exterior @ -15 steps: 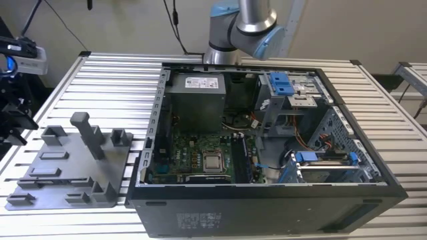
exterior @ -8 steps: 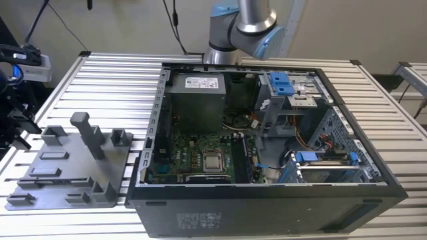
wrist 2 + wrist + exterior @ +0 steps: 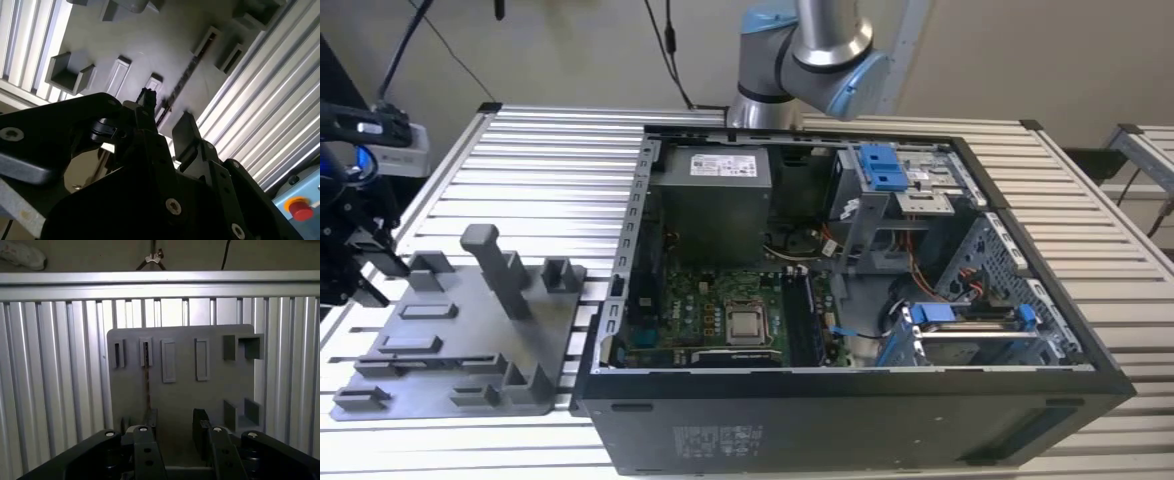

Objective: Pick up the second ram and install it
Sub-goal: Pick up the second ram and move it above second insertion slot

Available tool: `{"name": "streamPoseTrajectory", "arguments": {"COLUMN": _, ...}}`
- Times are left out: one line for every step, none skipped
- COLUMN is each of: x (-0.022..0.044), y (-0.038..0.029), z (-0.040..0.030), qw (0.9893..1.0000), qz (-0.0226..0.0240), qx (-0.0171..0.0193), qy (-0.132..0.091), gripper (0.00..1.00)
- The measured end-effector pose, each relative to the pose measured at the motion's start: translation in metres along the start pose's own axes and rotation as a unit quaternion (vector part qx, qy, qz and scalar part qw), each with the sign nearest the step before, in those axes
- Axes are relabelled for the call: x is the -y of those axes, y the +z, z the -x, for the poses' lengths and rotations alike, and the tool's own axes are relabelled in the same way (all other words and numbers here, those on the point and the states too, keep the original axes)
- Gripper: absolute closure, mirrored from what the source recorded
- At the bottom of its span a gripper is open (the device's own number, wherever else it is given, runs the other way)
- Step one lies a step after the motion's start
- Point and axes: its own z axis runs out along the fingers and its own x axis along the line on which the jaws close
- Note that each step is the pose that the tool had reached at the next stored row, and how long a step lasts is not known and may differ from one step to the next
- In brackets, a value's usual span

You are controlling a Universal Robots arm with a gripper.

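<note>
The slatted desk [image 3: 520,140] carries an open computer case [image 3: 854,420], which the exterior view shows beside the grey holder tray [image 3: 454,340] at its left. Over the tray the pincer [image 3: 175,429] stands open, holding nothing. The second ram [image 3: 148,385] stands on edge in a tray slot. The first wrist view lines it up with one finger [image 3: 150,422], while the second wrist view places it between both. It is probably light, stiff and fragile, so grip its flat faces mid-length, clear of the contacts.

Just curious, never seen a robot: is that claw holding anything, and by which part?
Nothing is held: the black gripper is open, the slim dark memory stick standing beside one finger in the grey plastic tray.
</note>
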Motion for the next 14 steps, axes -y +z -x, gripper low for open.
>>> {"name": "streamPoseTrajectory", "arguments": {"x": 0.0000, "y": 0.0018, "z": -0.0001, "qw": 1.0000, "qz": 0.0000, "qx": 0.0000, "qy": 0.000, "gripper": 0.58}}
{"name": "streamPoseTrajectory", "arguments": {"x": 0.0000, "y": 0.0036, "z": -0.0003, "qw": 1.0000, "qz": 0.0000, "qx": 0.0000, "qy": 0.000, "gripper": 0.58}}
{"name": "streamPoseTrajectory", "arguments": {"x": 0.0000, "y": 0.0055, "z": -0.0004, "qw": 1.0000, "qz": 0.0000, "qx": 0.0000, "qy": 0.000, "gripper": 0.58}}
{"name": "streamPoseTrajectory", "arguments": {"x": 0.0000, "y": 0.0074, "z": -0.0006, "qw": 1.0000, "qz": 0.0000, "qx": 0.0000, "qy": 0.000, "gripper": 0.58}}
{"name": "streamPoseTrajectory", "arguments": {"x": 0.0000, "y": 0.0090, "z": -0.0007, "qw": 1.0000, "qz": 0.0000, "qx": 0.0000, "qy": 0.000, "gripper": 0.58}}
{"name": "streamPoseTrajectory", "arguments": {"x": -0.0001, "y": 0.0109, "z": -0.0008, "qw": 1.0000, "qz": 0.0000, "qx": 0.0000, "qy": 0.000, "gripper": 0.58}}
{"name": "streamPoseTrajectory", "arguments": {"x": -0.0001, "y": 0.0126, "z": -0.0010, "qw": 1.0000, "qz": 0.0000, "qx": 0.0000, "qy": 0.000, "gripper": 0.58}}
{"name": "streamPoseTrajectory", "arguments": {"x": -0.0002, "y": 0.0144, "z": -0.0011, "qw": 1.0000, "qz": 0.0000, "qx": 0.0000, "qy": 0.000, "gripper": 0.58}}
{"name": "streamPoseTrajectory", "arguments": {"x": -0.0002, "y": 0.0162, "z": -0.0012, "qw": 1.0000, "qz": 0.0003, "qx": 0.0001, "qy": 0.000, "gripper": 0.58}}
{"name": "streamPoseTrajectory", "arguments": {"x": -0.0002, "y": 0.0178, "z": -0.0013, "qw": 1.0000, "qz": 0.0010, "qx": -0.0001, "qy": 0.000, "gripper": 0.58}}
{"name": "streamPoseTrajectory", "arguments": {"x": -0.0002, "y": 0.0196, "z": -0.0015, "qw": 1.0000, "qz": 0.0012, "qx": -0.0001, "qy": 0.000, "gripper": 0.58}}
{"name": "streamPoseTrajectory", "arguments": {"x": -0.0002, "y": 0.0214, "z": -0.0016, "qw": 1.0000, "qz": 0.0012, "qx": -0.0003, "qy": 0.000, "gripper": 0.58}}
{"name": "streamPoseTrajectory", "arguments": {"x": -0.0001, "y": 0.0221, "z": -0.0017, "qw": 1.0000, "qz": 0.0012, "qx": -0.0002, "qy": 0.000, "gripper": 0.58}}
{"name": "streamPoseTrajectory", "arguments": {"x": -0.0001, "y": 0.0220, "z": -0.0017, "qw": 1.0000, "qz": 0.0013, "qx": -0.0003, "qy": 0.000, "gripper": 0.58}}
